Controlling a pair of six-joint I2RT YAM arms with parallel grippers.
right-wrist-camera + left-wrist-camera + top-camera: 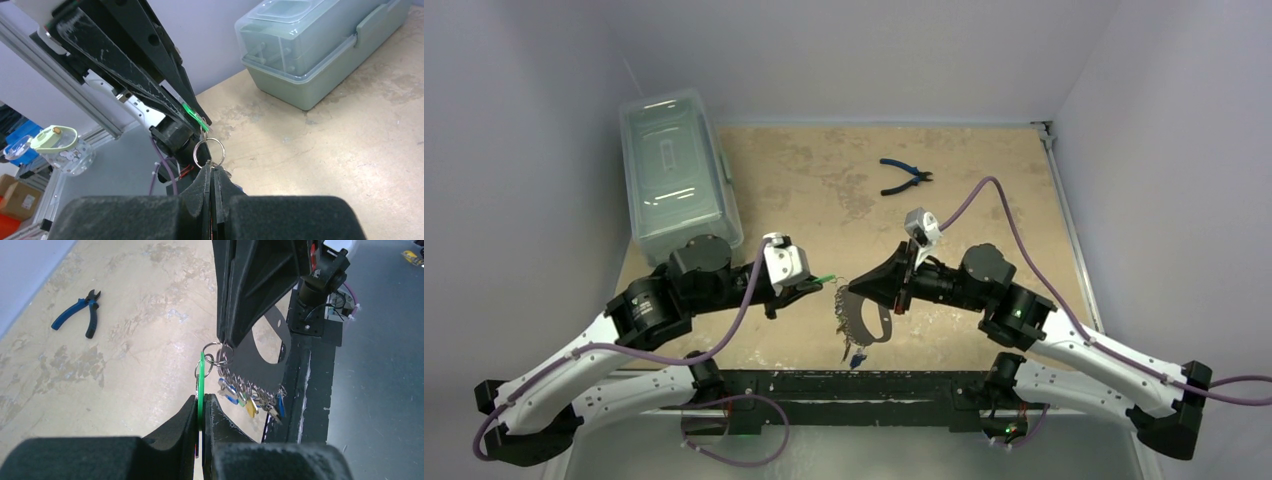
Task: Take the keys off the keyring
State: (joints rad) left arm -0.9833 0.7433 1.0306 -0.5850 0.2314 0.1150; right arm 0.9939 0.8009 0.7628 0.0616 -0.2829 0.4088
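My left gripper (202, 401) is shut on the flat head of a green key (201, 377), seen edge-on between its fingers. Small silver split rings (214, 354) link that key to the keyring (272, 357), a flat grey oval loop hanging just above the table's front edge. My right gripper (213, 169) is shut on the keyring's top edge, with one split ring (209, 152) standing just past its tips. Several keys (246, 399) with blue, green and yellow heads dangle along the loop's lower rim. From above, both grippers (817, 286) (852, 290) meet tip to tip, and the keyring (876, 325) hangs below them.
Blue-handled pliers (906, 176) lie on the far middle of the table. A clear lidded box (679, 170) stands at the back left. The black front rail (844, 385) runs just below the hanging keys. Walls close in on both sides.
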